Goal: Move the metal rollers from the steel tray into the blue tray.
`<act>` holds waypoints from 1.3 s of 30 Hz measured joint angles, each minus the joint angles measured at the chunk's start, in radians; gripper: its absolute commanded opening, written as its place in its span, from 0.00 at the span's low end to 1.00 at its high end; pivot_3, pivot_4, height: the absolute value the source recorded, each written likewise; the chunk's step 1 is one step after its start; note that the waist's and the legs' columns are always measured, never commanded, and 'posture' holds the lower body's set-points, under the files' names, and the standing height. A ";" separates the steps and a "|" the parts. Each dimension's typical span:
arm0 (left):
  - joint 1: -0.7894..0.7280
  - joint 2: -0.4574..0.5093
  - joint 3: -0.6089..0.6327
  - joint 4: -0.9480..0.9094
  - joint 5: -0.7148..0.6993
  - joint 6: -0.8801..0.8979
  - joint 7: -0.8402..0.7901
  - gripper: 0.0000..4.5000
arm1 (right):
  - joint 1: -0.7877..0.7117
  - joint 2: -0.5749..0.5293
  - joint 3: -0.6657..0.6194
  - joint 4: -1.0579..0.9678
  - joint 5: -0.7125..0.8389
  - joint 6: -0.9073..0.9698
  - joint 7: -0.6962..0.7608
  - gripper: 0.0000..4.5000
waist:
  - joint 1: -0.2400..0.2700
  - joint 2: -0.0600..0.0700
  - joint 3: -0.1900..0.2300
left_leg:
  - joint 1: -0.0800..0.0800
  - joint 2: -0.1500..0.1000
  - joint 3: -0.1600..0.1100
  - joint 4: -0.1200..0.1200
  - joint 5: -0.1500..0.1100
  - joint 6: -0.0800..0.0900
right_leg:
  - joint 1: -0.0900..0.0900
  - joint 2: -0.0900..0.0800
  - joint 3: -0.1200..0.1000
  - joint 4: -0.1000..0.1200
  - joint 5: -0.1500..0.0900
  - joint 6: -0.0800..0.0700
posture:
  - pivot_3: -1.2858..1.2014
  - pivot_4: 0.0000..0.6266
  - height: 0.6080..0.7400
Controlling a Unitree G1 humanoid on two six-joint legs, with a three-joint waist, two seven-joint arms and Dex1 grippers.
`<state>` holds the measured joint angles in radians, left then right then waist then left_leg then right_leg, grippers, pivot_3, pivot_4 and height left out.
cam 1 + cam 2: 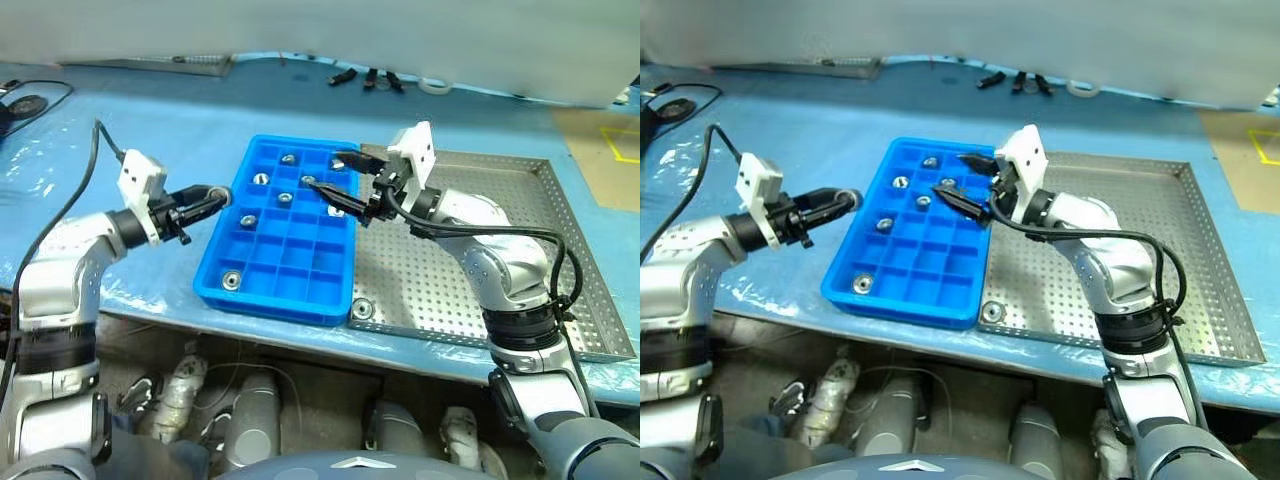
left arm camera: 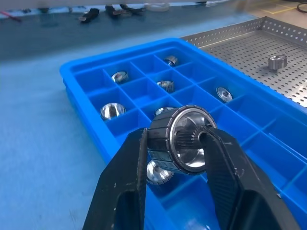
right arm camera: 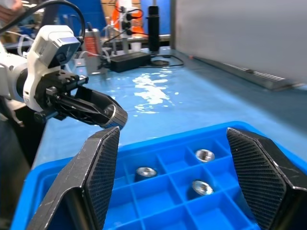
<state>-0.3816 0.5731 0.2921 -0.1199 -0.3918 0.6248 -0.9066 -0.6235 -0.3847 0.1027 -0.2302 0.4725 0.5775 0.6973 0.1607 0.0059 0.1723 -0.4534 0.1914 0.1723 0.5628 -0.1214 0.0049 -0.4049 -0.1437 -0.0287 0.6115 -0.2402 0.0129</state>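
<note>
Several metal rollers [image 1: 231, 281] already sit in the blue tray [image 1: 300, 290], one remains on the steel tray [image 1: 520, 290], the left pincer [image 2: 177, 143] grips another, and the right pincer [image 1: 335, 185] is spread empty.

Blue tray [image 1: 285, 262]: bright blue, square grid. Steel tray [image 1: 500, 270]: silver, dotted with small holes. Metal rollers [image 2: 178, 139]: shiny silver, ribbed. Claws [image 1: 338, 186]: black. Desk [image 1: 150, 120]: light blue sheet.

even, bright overhead light with soft shadows. white glare streaks the glossy blue plastic table covering [image 3: 153, 93] and glints off the small shiny silver metal roller [image 2: 180, 139] between the black fingers. far background in the right wrist view is softly blurred; nearby fingers stay sharp.
</note>
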 measured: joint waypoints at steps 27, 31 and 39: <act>0.039 0.015 -0.215 0.134 0.008 -0.094 -0.041 0.30 | 0.125 -0.036 -0.004 -0.061 0.000 0.043 -0.017 0.83 | -0.012 0.000 0.000 | 0.011 0.029 -0.003 -0.021 0.022 -0.033 | -0.010 0.033 0.004 0.009 0.003 0.001 | 0.57 0.24 1.00; 0.062 0.024 -0.225 0.116 -0.001 -0.091 -0.067 0.30 | 0.133 -0.044 -0.003 -0.061 0.008 0.055 0.000 0.83 | -0.012 0.000 0.000 | 0.012 0.032 -0.002 -0.021 0.022 -0.033 | -0.010 0.033 0.005 0.010 0.004 -0.001 | 0.57 0.24 1.00; 0.047 0.027 -0.231 0.140 0.002 -0.097 -0.066 0.30 | 0.149 -0.056 0.006 -0.072 0.024 0.086 0.044 0.83 | -0.011 0.000 0.000 | 0.014 0.032 -0.002 -0.021 0.022 -0.034 | -0.010 0.034 0.006 0.012 0.005 -0.002 | 0.57 0.24 1.00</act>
<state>-0.3341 0.6006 0.0611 0.0197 -0.3894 0.5273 -0.9726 -0.4748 -0.4408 0.1089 -0.3019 0.4966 0.6631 0.7415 0.1498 0.0055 0.1718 -0.4391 0.2237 0.1701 0.5423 -0.0990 -0.0288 -0.4146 -0.1097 -0.0223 0.6236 -0.2353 0.0106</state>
